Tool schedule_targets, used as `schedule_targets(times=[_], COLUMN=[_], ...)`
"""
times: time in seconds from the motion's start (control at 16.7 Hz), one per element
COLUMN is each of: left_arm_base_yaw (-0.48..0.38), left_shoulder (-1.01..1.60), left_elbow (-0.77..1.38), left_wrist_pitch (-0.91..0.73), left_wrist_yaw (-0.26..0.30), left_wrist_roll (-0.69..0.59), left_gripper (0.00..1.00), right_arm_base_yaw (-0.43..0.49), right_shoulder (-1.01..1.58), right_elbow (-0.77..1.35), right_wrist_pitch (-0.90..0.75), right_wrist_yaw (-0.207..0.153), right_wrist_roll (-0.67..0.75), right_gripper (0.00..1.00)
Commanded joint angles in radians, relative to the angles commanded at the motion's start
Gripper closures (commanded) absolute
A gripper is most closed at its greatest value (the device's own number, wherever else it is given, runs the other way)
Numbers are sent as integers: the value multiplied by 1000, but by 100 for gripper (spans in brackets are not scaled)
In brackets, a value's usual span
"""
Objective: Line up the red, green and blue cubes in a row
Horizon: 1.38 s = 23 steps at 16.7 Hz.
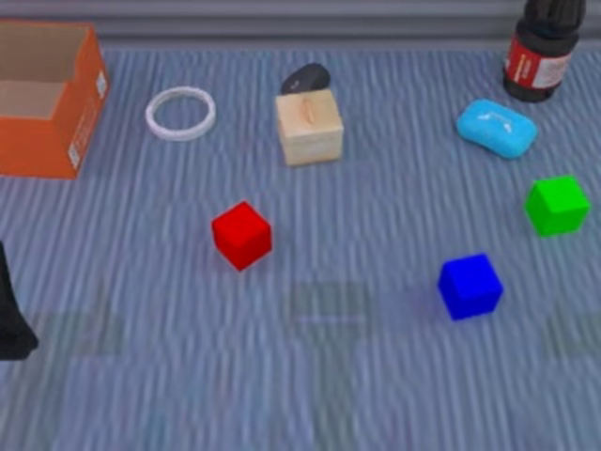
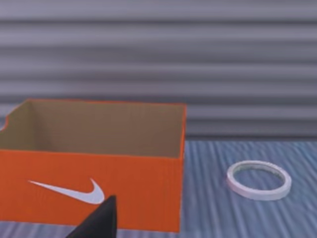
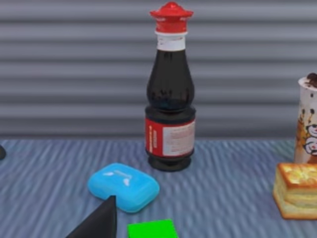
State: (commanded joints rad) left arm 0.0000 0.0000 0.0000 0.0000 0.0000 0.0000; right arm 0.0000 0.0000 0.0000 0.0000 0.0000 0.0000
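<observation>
The red cube (image 1: 241, 235) sits left of the table's middle. Lower right of the middle lies the blue cube (image 1: 470, 286). The green cube (image 1: 557, 205) stands near the right edge, and its top (image 3: 152, 229) also shows in the right wrist view, just beside the dark tip of my right gripper (image 3: 101, 223). All three cubes rest apart on the table, untouched. My left arm (image 1: 13, 315) is parked at the left edge, and a dark tip of my left gripper (image 2: 99, 222) points at the orange box. The right arm is outside the top view.
An orange open box (image 1: 45, 99) stands back left, with a white tape ring (image 1: 180, 113) beside it. A tan wooden block (image 1: 309, 127) and a dark object (image 1: 305, 78) sit back centre. A light-blue soap bar (image 1: 497, 128) and a sauce bottle (image 1: 541, 52) are back right.
</observation>
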Motion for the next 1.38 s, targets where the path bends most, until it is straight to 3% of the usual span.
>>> schedule_targets(times=[0.3,0.54,1.38], left_arm_base_yaw=[-18,-73,-357], left_shoulder=[61,291,1857], left_elbow=[61,287,1531], left_wrist_pitch=[-42,-181,-970], left_wrist_yaw=[2,3,0], left_wrist_roll=[15,63,326], left_gripper=[0,0,0], right_arm_base_yaw=[0,0,0], right_shoulder=[0,0,0], right_elbow=[0,0,0], right_wrist_pitch=[0,0,0], right_wrist_yaw=[0,0,0], right_wrist_roll=[0,0,0], right_gripper=[0,0,0])
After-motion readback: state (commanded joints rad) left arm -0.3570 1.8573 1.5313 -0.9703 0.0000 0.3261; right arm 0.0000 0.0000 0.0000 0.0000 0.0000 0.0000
